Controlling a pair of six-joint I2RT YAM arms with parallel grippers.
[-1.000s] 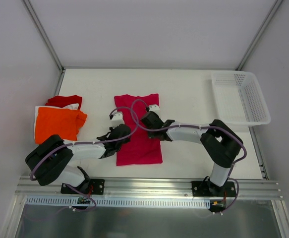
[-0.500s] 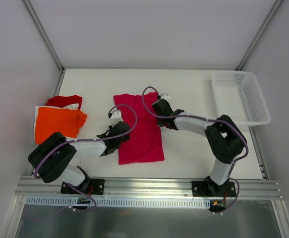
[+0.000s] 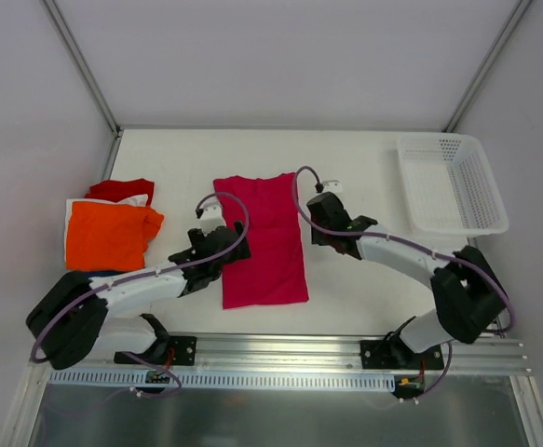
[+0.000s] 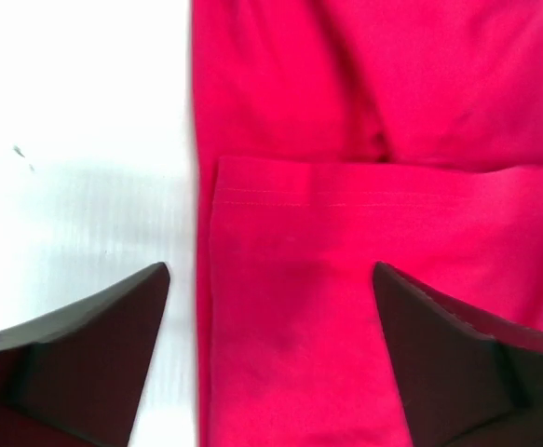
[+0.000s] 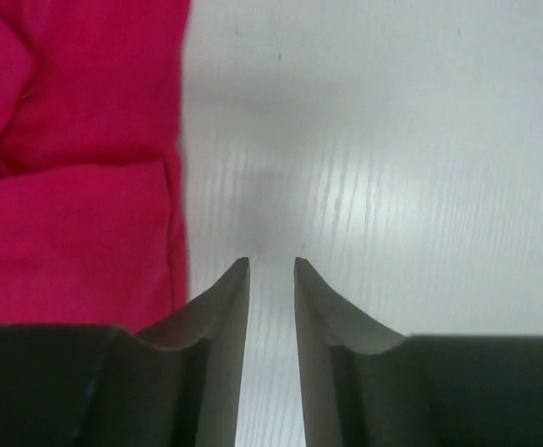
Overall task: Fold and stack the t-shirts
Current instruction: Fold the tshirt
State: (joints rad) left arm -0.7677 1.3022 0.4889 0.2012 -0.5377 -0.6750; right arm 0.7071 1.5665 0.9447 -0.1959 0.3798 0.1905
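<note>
At the left of the desk (image 3: 364, 158) sits the stack, with the orange shirt (image 3: 111, 236) on top, a white one (image 3: 69, 216) showing under its edge and the red one (image 3: 122, 189) behind it. We judge those done.

Our left hand (image 4: 269, 270) is spread wide and holds nothing. It hovers over the left edge of the magenta shirt (image 3: 260, 239), which lies mid-desk as a long narrow strip. A hemmed flap is turned in across it.

Our right hand (image 5: 271, 263) is all but closed, with only a thin slit between its fingers, and it grips nothing. It is over bare desk just beside the strip's right edge.

We take the lengthwise fold as finished. Next comes the crosswise fold, which needs both hands to pinch the corners at one end and carry them over the other. The right must open first.

Both long edges lie straight and reachable. There is bare desk beyond the shirt and to its right. The basket (image 3: 439, 138) stands well apart in the far right corner, and the stack is well apart on the left.
</note>
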